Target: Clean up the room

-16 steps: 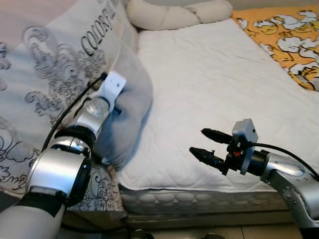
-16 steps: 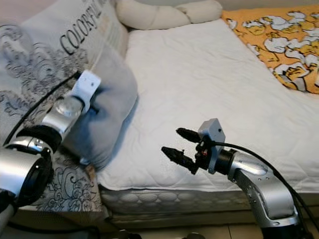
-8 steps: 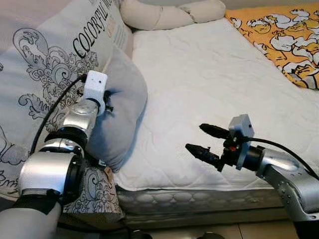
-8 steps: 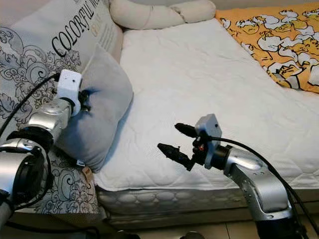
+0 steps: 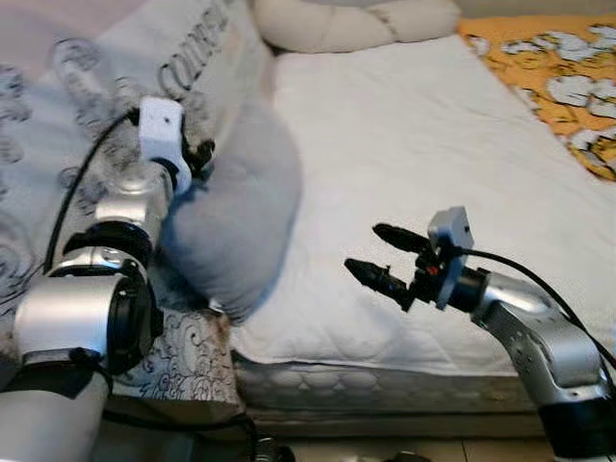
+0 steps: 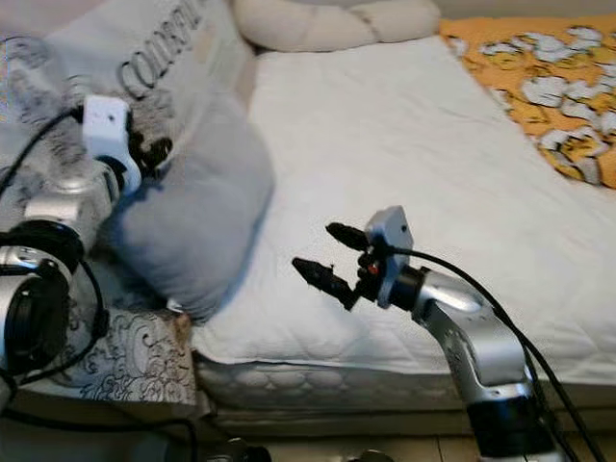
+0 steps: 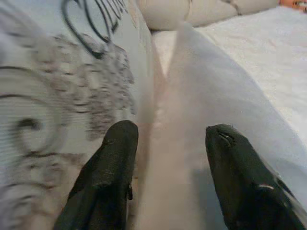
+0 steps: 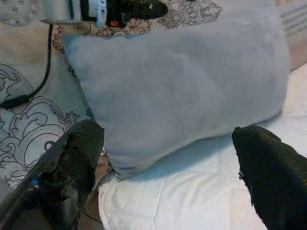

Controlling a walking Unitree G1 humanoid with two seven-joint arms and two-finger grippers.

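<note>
Left gripper [image 7: 165,167] sits at the top edge of the grey pillow [image 5: 236,217], its two black fingers [image 7: 103,182] spread apart with the pillow's upper seam running between them; the left wrist view shows this gap, while the eye views mostly show the white wrist camera. That pillow stands propped on its edge at the bed's left side, leaning against a large patterned cushion [image 6: 144,48] with printed lettering. Right gripper [image 5: 385,258] hovers above the front edge of the white mattress [image 5: 414,135], fingers parted and holding nothing, aimed at the grey pillow, whose broad face appears in the right wrist view. A cream bolster [image 5: 346,21] lies along the head of the bed, and an orange printed blanket [image 5: 558,77] covers the far right corner.
</note>
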